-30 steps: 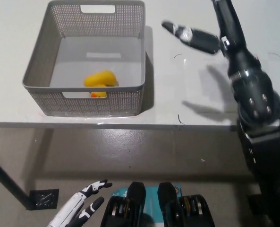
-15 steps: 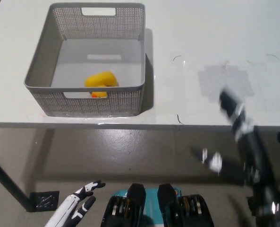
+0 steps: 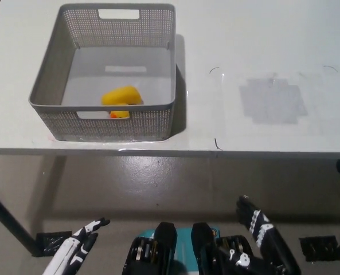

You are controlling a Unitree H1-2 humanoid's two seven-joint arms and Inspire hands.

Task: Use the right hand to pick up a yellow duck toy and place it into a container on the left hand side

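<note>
A: Duck (image 3: 122,97) first: where is it?

B: Inside the basket (image 3: 61,54), on the floor near the front wall. It is yellow with a bit of orange showing at its lower edge, just behind the front handle slot. Nothing touches it.

A: And the basket?

B: Grey, perforated walls, a handle cut-out in the far wall and another in the near one. It sits on the left part of the table (image 3: 261,40), close to the front edge.

A: Any writing or labels?

B: A pale rectangular patch lies on the basket floor behind the duck, like a sticker, but no text on it can be read. On the table's right part there is a grey square patch (image 3: 272,102), also without legible marks. A few thin dark squiggles show on the tabletop near it.

A: Right hand?

B: Black, with white markings, low at the bottom right (image 3: 264,238), below the table edge and well apart from the basket. Its fingers are stretched out and it holds nothing.

A: Left hand?

B: White, at the lower left (image 3: 75,252), also below the table. Fingers extended and apart, empty.
</note>
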